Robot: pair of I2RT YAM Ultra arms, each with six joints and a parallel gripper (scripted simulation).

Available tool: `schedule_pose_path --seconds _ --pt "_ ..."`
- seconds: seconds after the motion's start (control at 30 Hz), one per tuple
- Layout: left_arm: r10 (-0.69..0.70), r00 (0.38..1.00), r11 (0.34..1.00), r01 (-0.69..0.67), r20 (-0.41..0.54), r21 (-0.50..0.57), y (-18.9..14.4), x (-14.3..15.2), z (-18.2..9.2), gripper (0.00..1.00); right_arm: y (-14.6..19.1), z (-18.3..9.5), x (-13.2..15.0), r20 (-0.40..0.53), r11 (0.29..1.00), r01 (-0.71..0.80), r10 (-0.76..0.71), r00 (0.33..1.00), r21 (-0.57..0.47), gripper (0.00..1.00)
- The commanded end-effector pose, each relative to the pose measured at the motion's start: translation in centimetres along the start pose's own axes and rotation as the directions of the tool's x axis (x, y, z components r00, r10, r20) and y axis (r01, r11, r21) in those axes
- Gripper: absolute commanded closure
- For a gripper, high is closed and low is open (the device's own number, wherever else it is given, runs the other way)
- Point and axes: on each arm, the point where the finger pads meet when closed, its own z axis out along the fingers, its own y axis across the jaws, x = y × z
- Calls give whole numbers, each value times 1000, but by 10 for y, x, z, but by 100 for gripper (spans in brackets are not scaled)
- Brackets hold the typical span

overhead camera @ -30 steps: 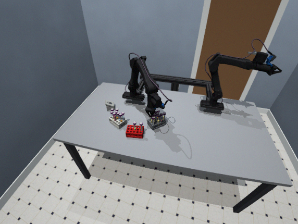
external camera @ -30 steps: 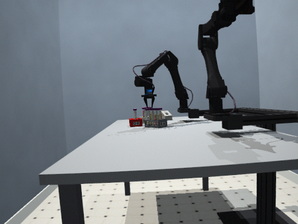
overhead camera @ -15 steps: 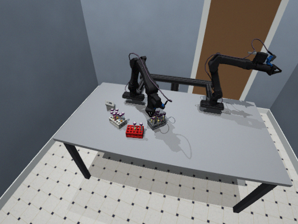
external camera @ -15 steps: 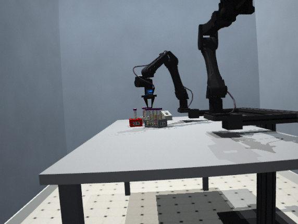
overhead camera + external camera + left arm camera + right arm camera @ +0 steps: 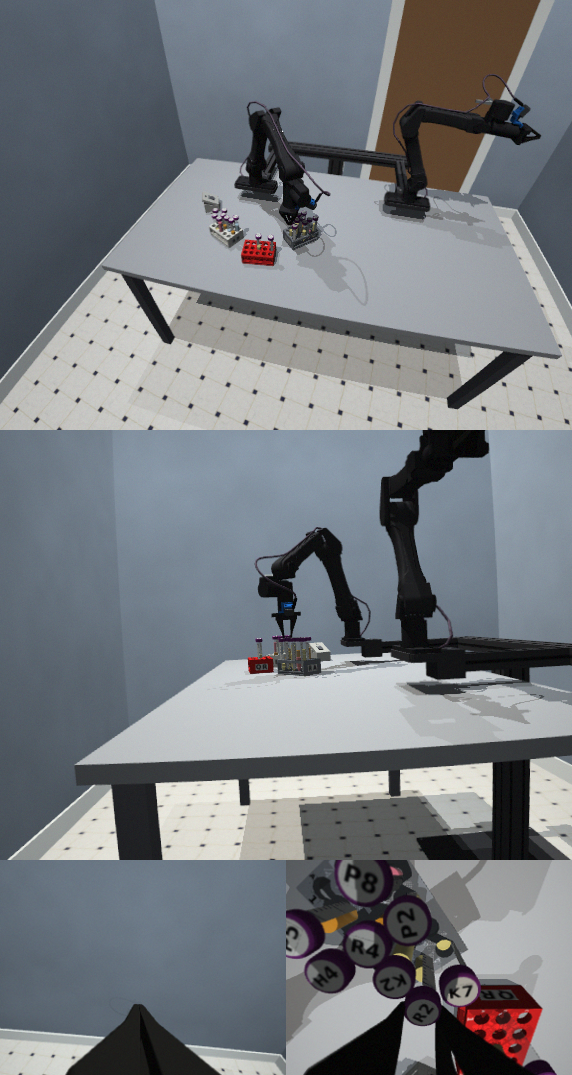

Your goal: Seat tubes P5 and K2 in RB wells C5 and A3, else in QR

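So the right gripper (image 5: 287,218) (image 5: 286,634) (image 5: 420,1011) is pinching tube R2 (image 5: 422,1007) by its purple cap over the grey rack RA (image 5: 301,241) (image 5: 304,667), and R2 isn't one of the two we're after; my guess is it's being cleared to free up K2. Tube K2 (image 5: 393,977) is standing right beside it in RA, and tube P5 (image 5: 300,934) is sitting further off in the same rack, past H4 (image 5: 329,971). The left gripper (image 5: 534,136) (image 5: 137,1012) is hanging out well away from the racks, fingers pressed together on nothing. Handling-wise, I'm figuring these tubes are light, stiff and a bit slick, maybe breakable, so I'd be grabbing K2 square on the cap or just under it and lifting straight up, since the neighbours are crowding it. The bench (image 5: 400,280) (image 5: 250,725) is looking flat, smooth and matte grey, with plain blue-grey walls, a brown door and a dotted tile floor around it.
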Motion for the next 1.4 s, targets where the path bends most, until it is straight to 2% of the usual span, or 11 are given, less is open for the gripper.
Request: schedule_pose_path --seconds 0.0,0.33,0.73,1.23,1.37 --pt "6 998 1000 -6 59 0 1 -26 -11 100 -4 -3 -1 12 1000 -4 4 1000 11 100" --pt "6 998 1000 -6 59 0 1 -26 -11 100 -9 -1 -2 17 1000 -10 10 1000 14 100" --pt "6 998 1000 -6 59 0 1 -26 -11 100 -10 -19 -2 31 1000 -10 9 999 30 100" --pt "6 998 1000 -6 59 0 1 -26 -11 100 -9 -20 -2 22 1000 -10 9 1000 19 100" --pt "6 998 1000 -6 59 0 1 -26 -11 100 -9 -30 -2 31 1000 -10 9 999 29 100"
